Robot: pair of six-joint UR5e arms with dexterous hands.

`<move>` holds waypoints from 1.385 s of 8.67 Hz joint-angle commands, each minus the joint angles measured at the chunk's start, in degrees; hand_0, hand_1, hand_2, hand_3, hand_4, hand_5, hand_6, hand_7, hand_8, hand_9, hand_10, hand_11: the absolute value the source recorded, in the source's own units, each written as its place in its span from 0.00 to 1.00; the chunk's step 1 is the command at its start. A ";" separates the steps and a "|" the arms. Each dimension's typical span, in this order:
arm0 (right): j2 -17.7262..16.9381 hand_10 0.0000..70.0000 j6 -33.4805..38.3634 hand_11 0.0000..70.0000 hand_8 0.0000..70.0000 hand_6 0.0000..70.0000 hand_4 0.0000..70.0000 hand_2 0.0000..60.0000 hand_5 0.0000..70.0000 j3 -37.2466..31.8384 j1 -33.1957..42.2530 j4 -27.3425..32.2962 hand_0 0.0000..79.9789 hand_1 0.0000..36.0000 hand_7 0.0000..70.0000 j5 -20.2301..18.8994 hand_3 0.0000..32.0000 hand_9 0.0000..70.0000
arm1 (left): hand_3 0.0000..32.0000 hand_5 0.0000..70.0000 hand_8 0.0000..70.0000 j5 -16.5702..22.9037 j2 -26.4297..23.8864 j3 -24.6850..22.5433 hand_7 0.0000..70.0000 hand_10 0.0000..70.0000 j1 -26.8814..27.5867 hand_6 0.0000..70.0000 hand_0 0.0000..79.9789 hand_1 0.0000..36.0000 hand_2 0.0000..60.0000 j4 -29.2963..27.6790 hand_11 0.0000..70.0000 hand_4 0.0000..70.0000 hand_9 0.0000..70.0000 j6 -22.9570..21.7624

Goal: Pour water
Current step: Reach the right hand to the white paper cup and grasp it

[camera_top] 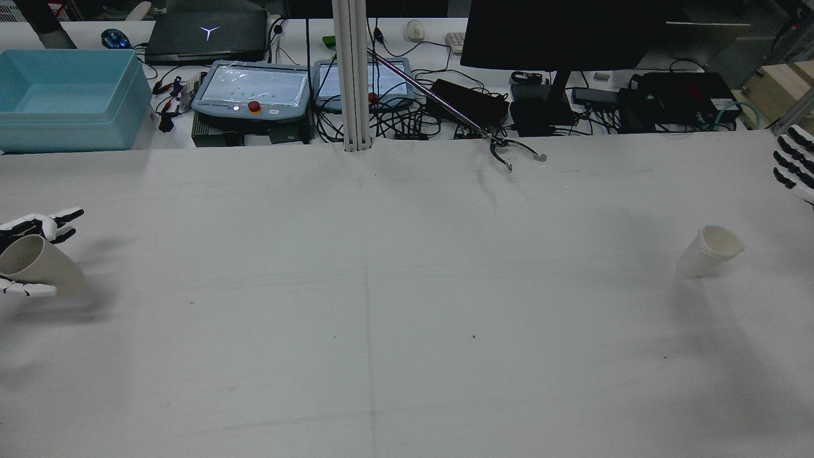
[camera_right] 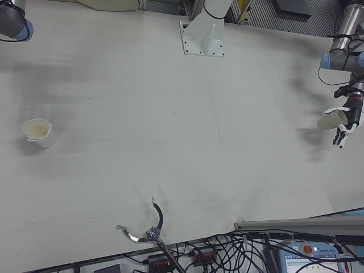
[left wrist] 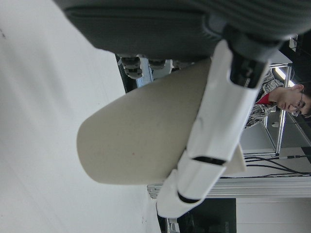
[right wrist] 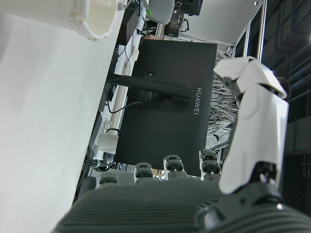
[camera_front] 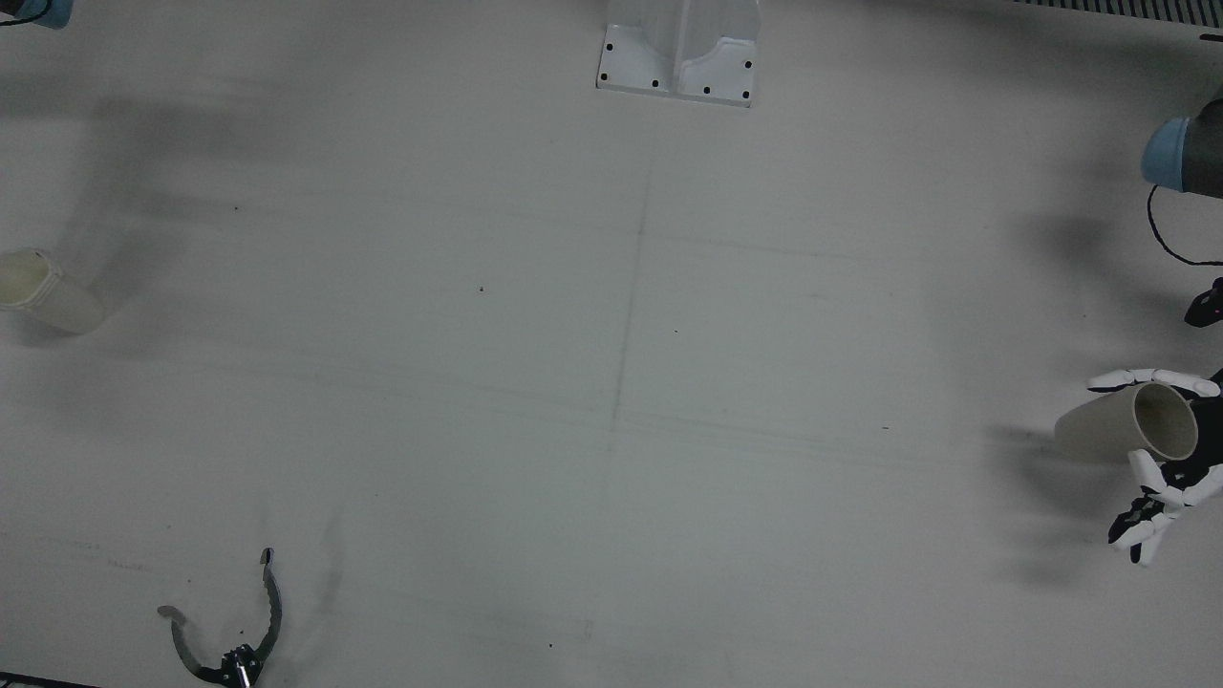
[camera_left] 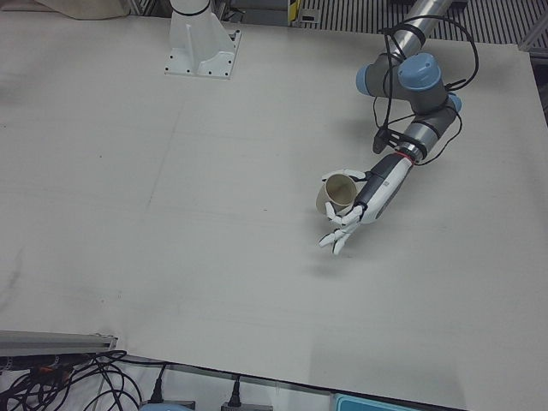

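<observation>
My left hand (camera_front: 1170, 487) is shut on a cream paper cup (camera_front: 1127, 430) at the table's left edge. It holds the cup tilted and a little above the table, with fingers on both sides. The hand (camera_left: 364, 201) and cup (camera_left: 341, 193) also show in the left-front view, and the cup (left wrist: 146, 141) fills the left hand view. A second cream cup (camera_top: 709, 251) stands on the table's right side, upright. My right hand (camera_top: 795, 168) is open with fingers apart at the right edge, beyond that cup and apart from it. That cup's rim (right wrist: 82, 17) shows in the right hand view.
A metal reacher-grabber claw (camera_front: 229, 631) lies at the table's operator-side edge. The white mount base (camera_front: 678, 53) stands at the robot-side edge. Beyond the table are a black monitor (camera_top: 559, 32), teach pendants (camera_top: 251, 89) and a blue bin (camera_top: 63, 95).
</observation>
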 commanded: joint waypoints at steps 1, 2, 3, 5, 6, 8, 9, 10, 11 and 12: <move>1.60 0.00 -1.66 0.00 0.04 0.16 0.00 0.54 0.11 -12.16 -3.59 10.63 0.65 0.75 0.01 -0.10 0.00 0.05 | 0.00 1.00 0.02 -0.41 -0.16 -7.76 0.14 0.04 0.00 0.16 1.00 1.00 1.00 8.09 0.13 0.35 0.01 -1.11; 1.69 0.00 -4.19 0.00 0.04 0.15 0.00 0.47 0.10 -12.36 -4.13 10.65 0.64 0.70 0.01 -0.19 0.00 0.05 | 0.00 1.00 0.02 -0.85 -0.16 -8.04 0.14 0.04 0.00 0.16 1.00 1.00 1.00 8.54 0.13 0.34 0.01 -1.11; 1.69 0.00 -6.92 0.00 0.04 0.16 0.00 0.43 0.10 -12.45 -5.18 10.56 0.64 0.68 0.02 -0.10 0.00 0.05 | 0.00 1.00 0.02 -0.85 -0.16 -8.04 0.14 0.04 0.00 0.16 1.00 1.00 1.00 8.89 0.13 0.35 0.01 -1.37; 3.44 0.00 -9.57 0.00 0.02 0.14 0.00 0.35 0.10 -12.45 -6.41 10.21 0.65 0.67 0.02 0.16 0.00 0.03 | 0.00 1.00 0.02 -1.20 -0.16 -7.86 0.14 0.04 0.00 0.15 1.00 1.00 1.00 8.90 0.13 0.33 0.01 -1.37; 5.28 0.00 -10.45 0.00 0.02 0.14 0.00 0.41 0.10 -12.45 -8.33 9.77 0.65 0.71 0.00 0.34 0.00 0.03 | 0.00 1.00 0.02 -1.47 -0.16 -7.60 0.13 0.04 0.00 0.15 1.00 1.00 1.00 8.72 0.13 0.33 0.01 -1.37; 6.70 0.00 -12.21 0.00 0.02 0.17 0.00 0.57 0.11 -12.27 -11.59 8.89 0.67 0.80 0.07 0.60 0.00 0.02 | 0.00 1.00 0.02 -1.47 0.01 -7.34 0.13 0.05 -0.08 0.15 1.00 1.00 1.00 8.37 0.14 0.32 0.01 -1.46; 6.70 0.00 -12.57 0.00 0.02 0.17 0.00 0.58 0.11 -12.27 -12.47 8.89 0.67 0.81 0.09 0.69 0.00 0.02 | 0.00 1.00 0.02 -1.56 0.27 -7.25 0.13 0.05 -0.08 0.15 1.00 1.00 1.00 8.11 0.14 0.31 0.01 -1.46; 6.70 0.00 -13.00 0.00 0.02 0.18 0.00 0.56 0.11 -12.19 -13.09 8.89 0.67 0.81 0.12 0.60 0.00 0.02 | 0.00 1.00 0.02 -1.56 0.45 -6.99 0.13 0.05 -0.17 0.15 1.00 1.00 1.00 7.59 0.14 0.30 0.00 -1.46; 6.70 0.00 -13.10 0.00 0.02 0.19 0.00 0.55 0.11 -11.92 -13.88 8.80 0.68 0.81 0.14 0.69 0.00 0.02 | 0.00 1.00 0.02 -1.47 0.63 -6.64 0.12 0.05 -0.17 0.14 1.00 1.00 1.00 7.06 0.14 0.30 0.00 -1.46; 6.88 0.00 -13.45 0.00 0.03 0.21 0.01 0.57 0.12 -11.66 -14.58 8.54 0.69 0.83 0.20 0.78 0.00 0.04 | 0.00 1.00 0.02 -1.56 0.54 -6.28 0.12 0.05 -0.17 0.14 1.00 1.00 1.00 6.79 0.14 0.29 0.00 -1.46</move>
